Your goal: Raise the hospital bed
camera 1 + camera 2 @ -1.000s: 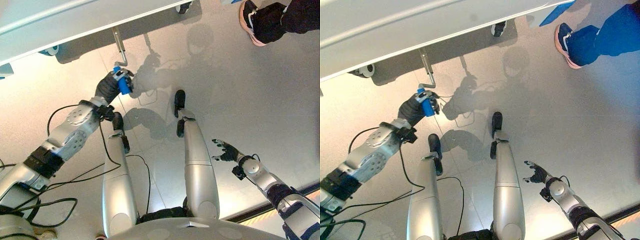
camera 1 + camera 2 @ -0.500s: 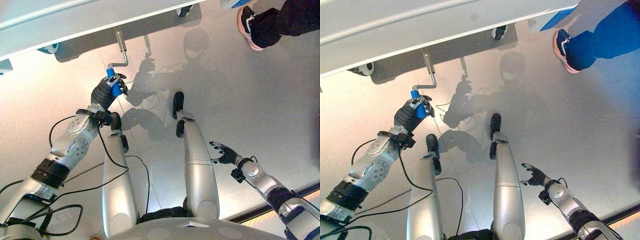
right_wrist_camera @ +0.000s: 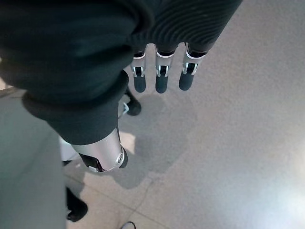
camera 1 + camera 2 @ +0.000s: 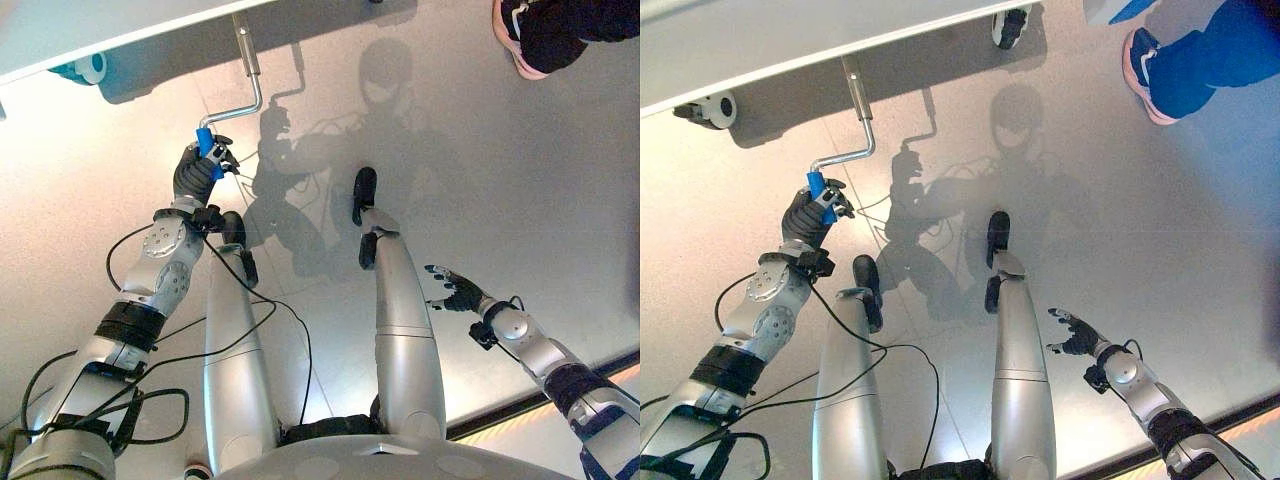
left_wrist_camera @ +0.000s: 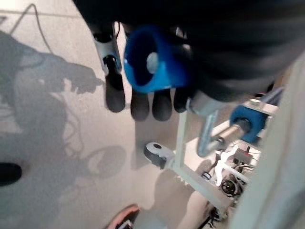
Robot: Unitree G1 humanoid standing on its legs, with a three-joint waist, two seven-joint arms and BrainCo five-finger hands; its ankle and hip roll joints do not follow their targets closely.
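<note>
A silver crank (image 4: 246,82) sticks out from under the white hospital bed (image 4: 70,25) at the top left and ends in a blue grip (image 4: 207,147). My left hand (image 4: 195,172) is shut on that blue grip (image 5: 155,59), fingers curled round it. The crank's bent rod (image 4: 853,115) runs up and right from the grip to the bed frame. My right hand (image 4: 460,294) hangs low on the right above the floor, fingers (image 3: 158,78) straight and holding nothing.
The bed's caster wheels (image 4: 88,67) (image 4: 1010,25) stand on the pale glossy floor. A person's shoe and leg (image 4: 1180,65) are at the top right. Open floor lies between the bed and the right hand.
My left hand has swung the blue grip leftward and farther out, turning the crank. The whole picture has shifted, so the camera moved too. The right hand stayed put.
</note>
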